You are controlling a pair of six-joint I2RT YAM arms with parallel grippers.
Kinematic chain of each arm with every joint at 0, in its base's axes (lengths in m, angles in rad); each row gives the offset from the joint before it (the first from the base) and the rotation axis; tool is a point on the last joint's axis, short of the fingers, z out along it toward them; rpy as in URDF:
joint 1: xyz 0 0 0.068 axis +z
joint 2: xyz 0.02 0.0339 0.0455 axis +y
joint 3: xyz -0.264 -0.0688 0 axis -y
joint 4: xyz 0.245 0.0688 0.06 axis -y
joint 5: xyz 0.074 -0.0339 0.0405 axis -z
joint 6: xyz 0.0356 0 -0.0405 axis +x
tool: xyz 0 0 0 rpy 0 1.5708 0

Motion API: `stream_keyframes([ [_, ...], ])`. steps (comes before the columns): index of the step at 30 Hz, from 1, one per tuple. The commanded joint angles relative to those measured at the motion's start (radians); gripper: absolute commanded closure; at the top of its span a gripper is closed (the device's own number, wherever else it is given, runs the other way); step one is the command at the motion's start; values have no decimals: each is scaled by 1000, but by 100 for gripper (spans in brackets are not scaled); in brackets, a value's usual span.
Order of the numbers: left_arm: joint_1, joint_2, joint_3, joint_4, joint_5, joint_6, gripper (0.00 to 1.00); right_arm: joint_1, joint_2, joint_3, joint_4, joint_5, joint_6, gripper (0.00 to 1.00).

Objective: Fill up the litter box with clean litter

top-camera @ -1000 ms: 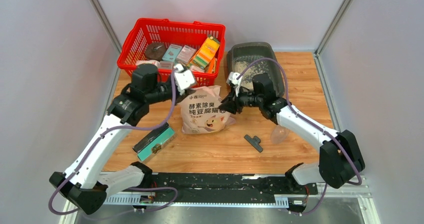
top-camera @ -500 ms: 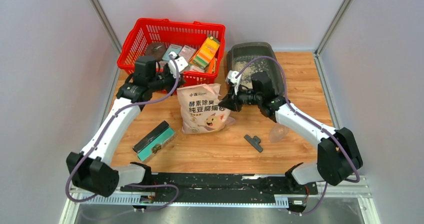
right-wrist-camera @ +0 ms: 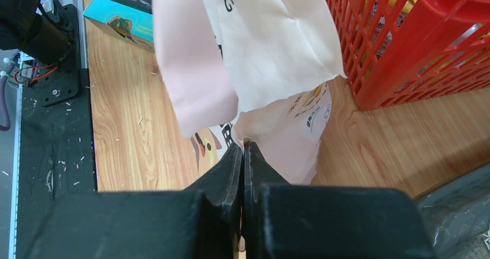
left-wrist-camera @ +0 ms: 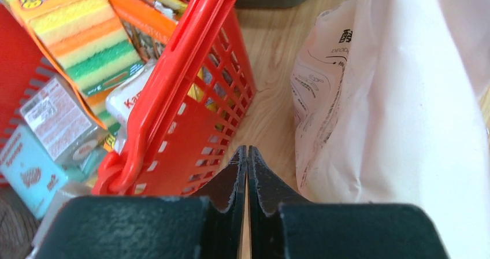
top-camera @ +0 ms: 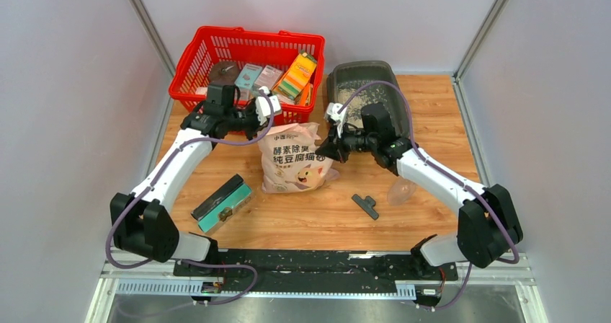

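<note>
The left arm (top-camera: 171, 170) reaches far forward, sharply bent at the elbow; the left gripper (left-wrist-camera: 247, 155) is pressed closed and empty, just left of the bag (top-camera: 294, 158). The right arm (top-camera: 432, 176) bends in from the bag's right, the right gripper (right-wrist-camera: 243, 150) pinching the bag's edge, fingers tight together.

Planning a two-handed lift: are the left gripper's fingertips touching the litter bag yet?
Apart. In the left wrist view, a strip of table shows between the tips of the shut left gripper and the edge of the litter bag.
</note>
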Motion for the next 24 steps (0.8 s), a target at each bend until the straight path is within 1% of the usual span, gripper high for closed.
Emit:
stream_keyframes([
  [1, 9, 65, 35, -106, 143, 177, 91, 4, -54, 33, -41, -12, -30, 99],
  [6, 10, 90, 54, -116, 218, 174, 90, 4, -114, -18, -50, -23, -63, 100],
  [9, 21, 81, 98, -181, 218, 210, 89, 4, -133, -53, -38, -31, -65, 100],
  [10, 29, 79, 107, -226, 218, 242, 89, 5, -138, -62, -33, -45, -66, 100],
  [12, 45, 81, 127, -241, 214, 254, 89, 4, -153, -84, -29, -51, -76, 100],
  [15, 56, 102, 130, -228, 221, 235, 89, 4, -173, -95, -50, -75, -134, 100],
  [18, 47, 140, 134, -223, 278, 234, 88, 4, -187, -90, -94, -88, -198, 100],
  [19, 41, 154, 111, -162, 293, 183, 89, 4, -190, -90, -105, -97, -211, 100],
  [21, 13, 162, 74, -75, 271, 116, 89, 4, -212, -102, -130, -100, -237, 100],
  [22, -17, 167, 36, 3, 246, 85, 89, 4, -218, -105, -134, -97, -237, 100],
  [24, -46, 174, 0, 76, 226, 71, 90, 4, -235, -112, -148, -92, -232, 100],
])
